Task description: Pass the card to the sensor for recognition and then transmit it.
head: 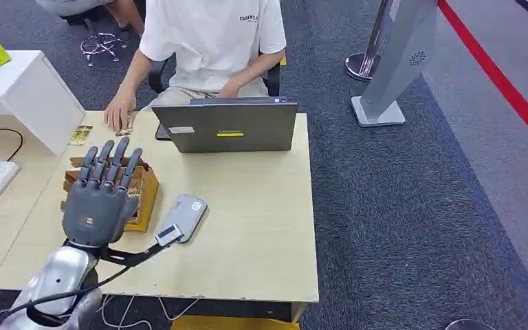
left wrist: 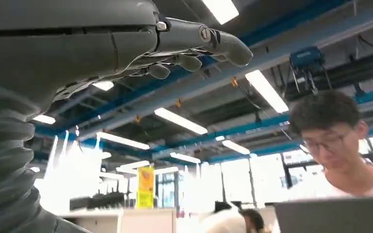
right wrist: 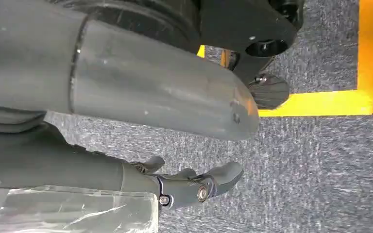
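Approach step: the left hand [head: 100,196], fingers apart and empty, hovers over the card box [head: 146,192] on the table [head: 261,206], beside the sensor [head: 182,218]; next, seemingly, descent to pinch a card; the right hand [right wrist: 194,187] hangs empty, fingers loosely curled.

I saw a light wooden bench [head: 261,227] standing on grey carpet. On it lay a grey laptop [head: 228,127] at the far edge with its lid turned toward me, a grey sensor [head: 183,217] near the middle, and a brown cardboard box [head: 145,196] just left of the sensor. Small cards [head: 80,135] lay by the far left corner. A person's hand [head: 119,111] rested on that far edge.
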`<state>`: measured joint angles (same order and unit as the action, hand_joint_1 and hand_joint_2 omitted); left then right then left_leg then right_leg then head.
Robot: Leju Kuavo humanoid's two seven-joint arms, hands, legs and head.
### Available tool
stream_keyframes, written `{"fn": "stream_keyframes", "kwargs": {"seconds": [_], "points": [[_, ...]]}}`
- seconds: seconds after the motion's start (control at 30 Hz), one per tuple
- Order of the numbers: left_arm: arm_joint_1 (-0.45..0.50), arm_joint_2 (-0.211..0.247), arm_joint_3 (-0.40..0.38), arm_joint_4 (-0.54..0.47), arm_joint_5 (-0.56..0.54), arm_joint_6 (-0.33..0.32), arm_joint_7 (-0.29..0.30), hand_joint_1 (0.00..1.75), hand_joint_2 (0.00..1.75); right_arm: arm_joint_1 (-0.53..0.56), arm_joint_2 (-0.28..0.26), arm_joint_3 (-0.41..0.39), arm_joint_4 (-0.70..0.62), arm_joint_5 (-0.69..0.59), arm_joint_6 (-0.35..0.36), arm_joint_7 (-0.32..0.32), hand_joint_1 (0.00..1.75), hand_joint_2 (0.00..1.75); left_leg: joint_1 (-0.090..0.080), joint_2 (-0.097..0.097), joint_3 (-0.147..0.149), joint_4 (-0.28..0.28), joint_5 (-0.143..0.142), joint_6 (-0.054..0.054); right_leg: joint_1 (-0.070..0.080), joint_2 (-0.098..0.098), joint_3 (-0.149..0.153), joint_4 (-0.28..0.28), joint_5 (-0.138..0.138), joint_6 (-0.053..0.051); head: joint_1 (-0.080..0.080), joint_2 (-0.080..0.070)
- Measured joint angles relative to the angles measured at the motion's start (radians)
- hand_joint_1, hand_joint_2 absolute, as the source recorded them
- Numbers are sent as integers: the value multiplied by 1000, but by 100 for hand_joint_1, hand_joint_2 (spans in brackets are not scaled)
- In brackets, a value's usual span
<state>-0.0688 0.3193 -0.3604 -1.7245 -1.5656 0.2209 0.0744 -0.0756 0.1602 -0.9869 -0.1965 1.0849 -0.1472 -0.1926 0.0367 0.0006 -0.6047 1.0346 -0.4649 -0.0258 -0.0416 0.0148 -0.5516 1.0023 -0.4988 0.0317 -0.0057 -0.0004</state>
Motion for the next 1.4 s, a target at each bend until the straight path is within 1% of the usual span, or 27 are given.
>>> {"fn": "stream_keyframes", "kwargs": {"seconds": [0.13, 0.17, 0.2, 0.27, 0.33, 0.47, 0.57, 0.7, 0.83, 1.07, 1.17, 1.4], "points": [[50, 14, -28, -66, 3, -6, 6, 0, 175, 0, 1, -16, 0, -2, 0, 0, 0, 0, 0, 0, 0, 0, 1, -1, 0, 0, 1, 0, 0, 0, 0, 0], [56, 15, -32, -76, 12, -21, 6, 0, 175, 0, 1, -19, 0, -5, 0, 1, 0, 0, 1, 0, 0, 0, 1, 0, 0, 0, 1, 0, 0, 0, 0, 0], [61, 18, -34, -84, 25, -50, 6, 0, 175, 0, 3, -22, 0, -7, -3, 2, 0, 0, 0, 0, 0, 0, 1, 0, 0, 0, 1, 0, 0, 0, 0, 0], [76, 30, -34, -93, 62, -128, 24, 0, 175, 0, 5, -30, 0, -10, -14, 2, 0, 0, 0, 0, 1, 0, 1, -1, 0, 0, 1, 1, 1, 0, 0, 0], [86, 43, -33, -93, 96, -179, 50, 0, 175, 1, 5, -38, 0, -10, -13, 2, 0, 0, 0, -1, 0, 0, 2, 0, 0, -1, 1, 1, 1, 0, 0, 0], [87, 55, -16, -84, 140, -237, 99, 0, 175, 1, 5, -43, 0, -1, -10, 3, 0, 0, 0, -1, 0, 0, 2, 0, 0, -1, 2, 1, 1, 0, 0, 0], [88, 60, 18, -60, 173, -274, 126, 0, 175, 1, 5, -43, 0, 8, -3, 4, 0, 0, 0, -1, 0, 0, 2, 0, 0, -1, 1, 1, 1, 0, 0, 0], [95, 64, 76, -26, 197, -282, 134, 0, 175, 1, 5, -43, 0, 22, 8, 6, 0, 0, 0, -1, 0, 0, 2, 0, 0, -1, 1, 1, 1, 0, 0, 0], [109, 65, 111, -2, 204, -284, 135, 0, 175, 1, 5, -43, 0, 29, 11, 8, 0, 0, 0, -1, 0, 0, 2, 0, 0, -1, 1, 1, 1, 0, 0, 0], [117, 66, 132, 22, 204, -284, 136, 0, 175, 1, 5, -43, 0, 29, 11, 8, 0, 0, 0, -1, 0, 0, 2, 0, 0, -1, 2, 1, 1, 0, 0, 0], [119, 66, 141, 29, 205, -286, 145, 0, 175, 1, 5, -43, 0, 35, 16, 8, 0, 0, 0, -1, 0, 0, 2, 0, 0, -1, 2, 1, 1, 0, 0, 0], [122, 56, 197, 78, 212, -281, 159, 0, 175, 1, 4, -41, 0, 54, 24, 11, 0, 0, 0, -1, 0, 0, 2, 0, 0, -1, 1, 1, 1, 0, 0, 0]]}}
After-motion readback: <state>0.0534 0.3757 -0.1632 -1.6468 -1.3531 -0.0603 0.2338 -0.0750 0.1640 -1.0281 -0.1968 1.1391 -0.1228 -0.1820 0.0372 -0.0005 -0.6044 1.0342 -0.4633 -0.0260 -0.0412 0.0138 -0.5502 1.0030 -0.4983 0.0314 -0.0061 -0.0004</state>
